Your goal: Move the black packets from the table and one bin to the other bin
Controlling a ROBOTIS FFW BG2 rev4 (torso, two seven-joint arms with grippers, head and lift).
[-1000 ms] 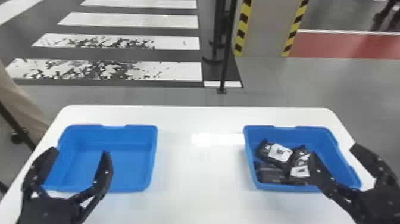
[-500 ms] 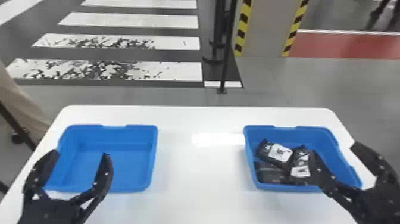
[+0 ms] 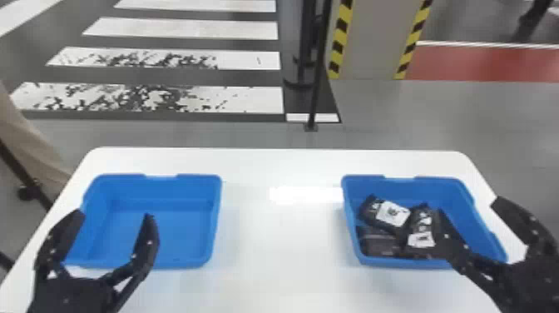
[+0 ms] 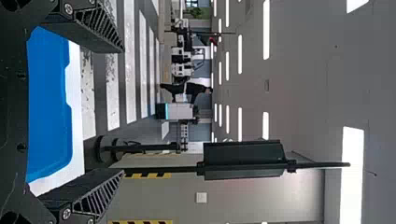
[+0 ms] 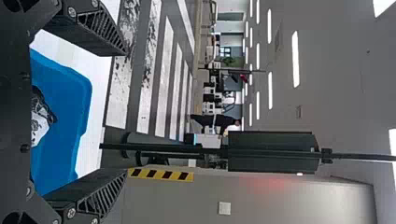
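Black packets (image 3: pixel 387 213) (some with white labels) in the right blue bin (image 3: pixel 436 190)

Left bin (image 3: pixel 214 216) on left part of bench (image 3: pixel 274 249); right bin (image 3: pixel 349 233) on right part, well apart. Packets (image 3: pixel 393 214) grouped inside right bin, toward its left and near walls. Behind bench: crosswalk (image 3: pixel 233 100) at left, post (image 3: pixel 318 62) near middle, pillar (image 3: pixel 370 41) right of post.

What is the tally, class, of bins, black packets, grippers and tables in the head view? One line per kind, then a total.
Blue bins: 2 (left bin, right bin)
Black packets: 3 distinguishable
Grippers: 2 (left gripper, right gripper)
White table: 1
Total: 8
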